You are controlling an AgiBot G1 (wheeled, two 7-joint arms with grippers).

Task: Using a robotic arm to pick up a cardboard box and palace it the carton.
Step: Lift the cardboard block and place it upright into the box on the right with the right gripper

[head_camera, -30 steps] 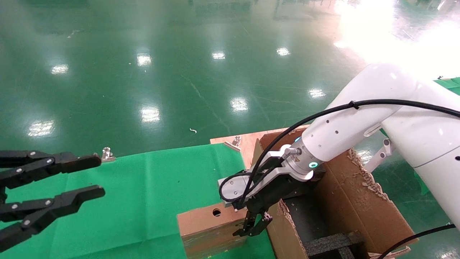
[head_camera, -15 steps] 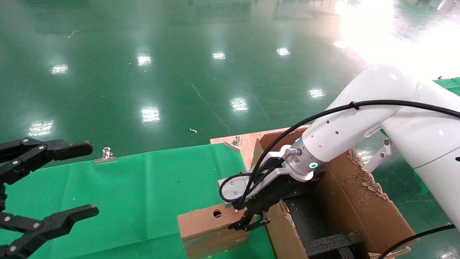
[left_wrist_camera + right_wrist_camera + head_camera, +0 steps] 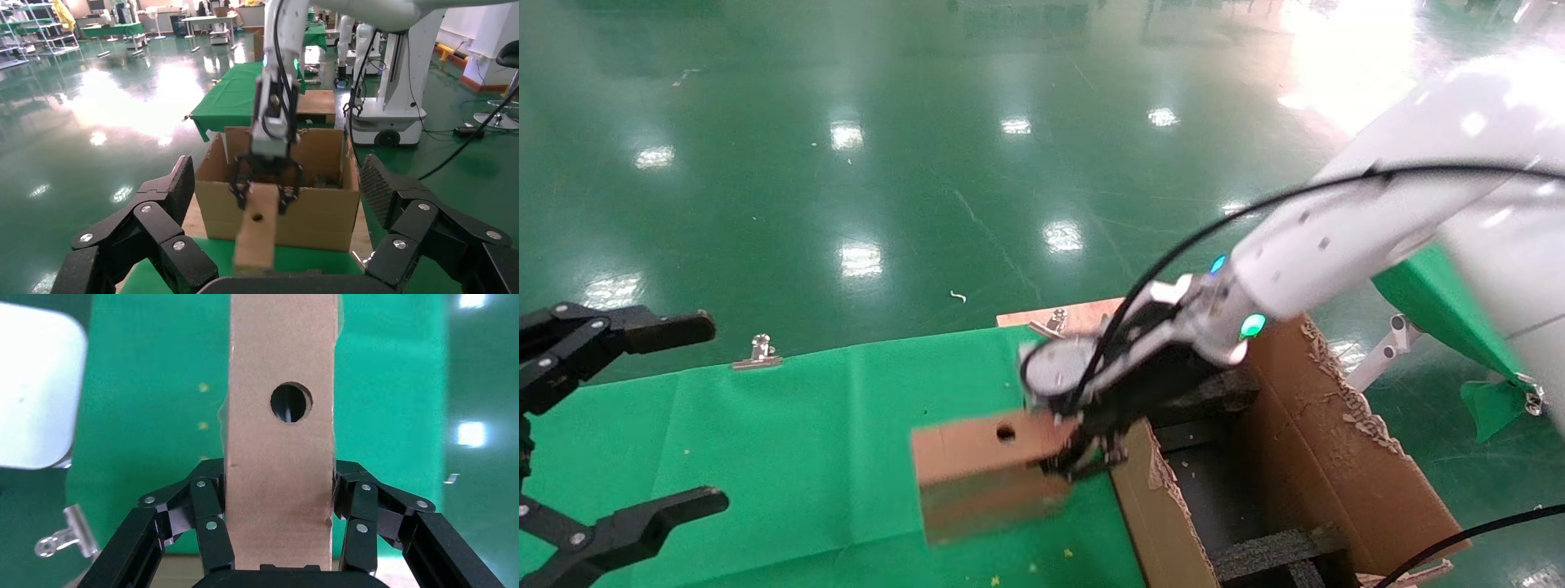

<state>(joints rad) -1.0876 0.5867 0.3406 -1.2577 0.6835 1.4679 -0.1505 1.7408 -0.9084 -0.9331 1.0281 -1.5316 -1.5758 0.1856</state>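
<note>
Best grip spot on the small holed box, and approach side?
Probably the end nearest the carton, pinching across the narrow width, as the right gripper does now. In the right wrist view its fingers clamp the two long side faces of the cardboard box, below the round hole. Those faces are flat and parallel. The left gripper hangs open, apart.
</note>
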